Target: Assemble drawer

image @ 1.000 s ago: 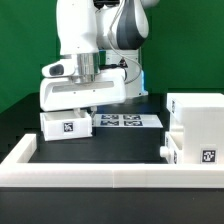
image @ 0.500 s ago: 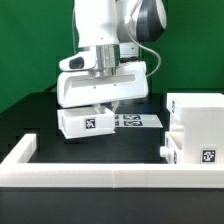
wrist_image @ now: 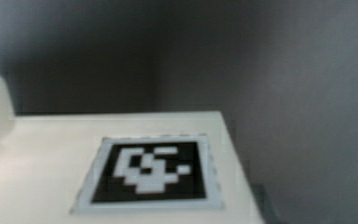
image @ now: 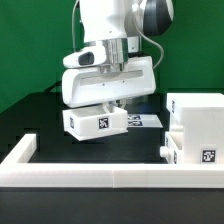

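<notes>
My gripper [image: 104,101] is shut on a small white open-topped drawer box [image: 95,123] with a square tag on its front. It holds the box tilted, clear of the black tabletop, left of centre in the exterior view. The large white cube casing [image: 197,113] stands at the exterior view's right, apart from the held box. A second white box part with a tag [image: 205,155] sits at the casing's lower front. The wrist view is blurred and shows the held box's white face with its tag [wrist_image: 153,170]. One of my fingertips shows at the left edge there.
The marker board [image: 148,121] lies flat on the table, behind and to the right of the held box. A long low white border wall [image: 100,176] runs along the front and turns back at the left [image: 25,150]. A green backdrop stands behind.
My gripper has moved toward the exterior view's right with the small box, lifting it off the table. The box now hangs tilted. The casing has not moved.
</notes>
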`<state>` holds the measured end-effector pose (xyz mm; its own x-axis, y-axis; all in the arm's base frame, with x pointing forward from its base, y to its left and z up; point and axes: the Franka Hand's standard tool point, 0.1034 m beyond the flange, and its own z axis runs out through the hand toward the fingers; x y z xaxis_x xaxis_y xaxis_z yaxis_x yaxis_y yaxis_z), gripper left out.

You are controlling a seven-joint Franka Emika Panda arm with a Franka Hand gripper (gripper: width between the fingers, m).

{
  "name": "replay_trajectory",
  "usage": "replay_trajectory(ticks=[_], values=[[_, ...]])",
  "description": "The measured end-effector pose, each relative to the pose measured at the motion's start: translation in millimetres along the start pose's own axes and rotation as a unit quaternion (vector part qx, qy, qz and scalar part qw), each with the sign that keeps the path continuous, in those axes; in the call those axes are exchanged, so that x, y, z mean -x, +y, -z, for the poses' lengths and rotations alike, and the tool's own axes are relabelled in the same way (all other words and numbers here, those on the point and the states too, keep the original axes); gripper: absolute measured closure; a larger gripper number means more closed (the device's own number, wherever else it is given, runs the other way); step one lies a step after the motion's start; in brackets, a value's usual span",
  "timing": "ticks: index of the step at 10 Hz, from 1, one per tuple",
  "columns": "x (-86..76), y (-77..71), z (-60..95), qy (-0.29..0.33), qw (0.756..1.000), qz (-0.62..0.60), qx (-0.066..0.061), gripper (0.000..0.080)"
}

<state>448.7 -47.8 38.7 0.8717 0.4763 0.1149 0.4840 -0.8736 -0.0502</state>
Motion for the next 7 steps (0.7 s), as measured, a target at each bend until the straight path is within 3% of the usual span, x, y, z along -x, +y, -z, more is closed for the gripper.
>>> replay_trajectory(ticks=[3, 6, 7], values=[[-2.2, 4.7, 1.1, -0.007, 0.991, 0.136, -0.003, 0.0757], [-26.8, 7.9, 4.2, -0.01, 0.964, 0.265, 0.003, 0.0757], [-23.1, 8.9, 2.9, -0.012, 0.959, 0.284, 0.001, 0.0757]])
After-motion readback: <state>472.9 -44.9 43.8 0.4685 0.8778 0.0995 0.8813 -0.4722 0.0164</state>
